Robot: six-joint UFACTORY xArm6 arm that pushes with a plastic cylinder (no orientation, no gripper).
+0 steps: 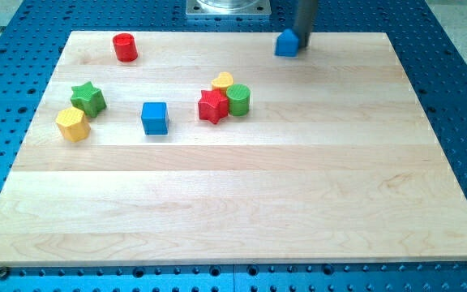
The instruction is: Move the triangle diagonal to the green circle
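Observation:
A blue triangle block lies near the view's top edge of the wooden board, right of centre. My rod comes down from the view's top, and my tip rests against the triangle's right side. The green circle sits near the board's middle, well below and left of the triangle. It touches a red star on its left and a yellow heart-like block at its upper left.
A red cylinder stands at the top left. A green star and a yellow hexagon sit at the left. A blue cube lies between them and the red star. Blue perforated table surrounds the board.

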